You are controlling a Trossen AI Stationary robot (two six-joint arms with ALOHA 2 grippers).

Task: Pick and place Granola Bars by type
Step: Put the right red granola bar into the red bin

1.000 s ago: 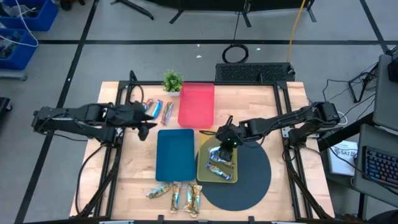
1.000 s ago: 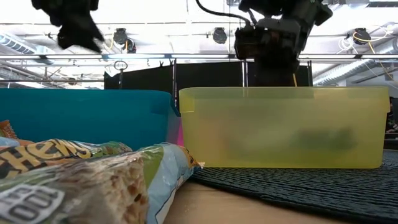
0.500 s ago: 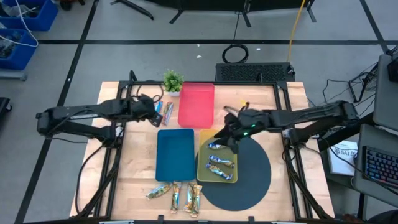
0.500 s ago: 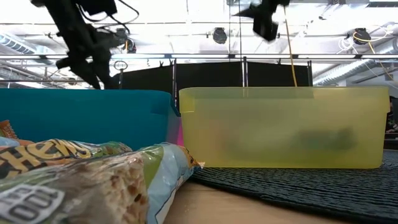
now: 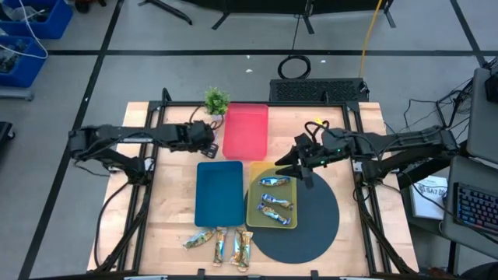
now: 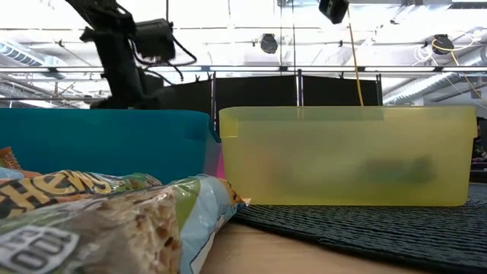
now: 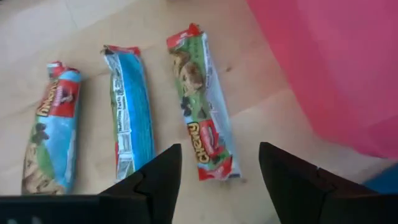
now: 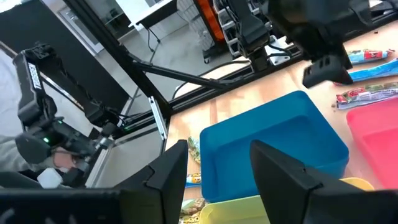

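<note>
Left gripper [image 7: 214, 180] is hung over three granola bars [image 7: 203, 118] on the surface beside the red tray [image 5: 246, 131], fingers spread, nothing held. Right gripper [image 5: 299, 165] is poised above the yellow tray [image 5: 253, 214], fingers open, empty. Bars likely light, crinkly, slippery; best pinched across the middle, not the flat sealed ends.

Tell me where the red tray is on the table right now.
In the high view, the red tray lies at the table's far middle, beside the potted plant, with the left gripper just to its left.
</note>
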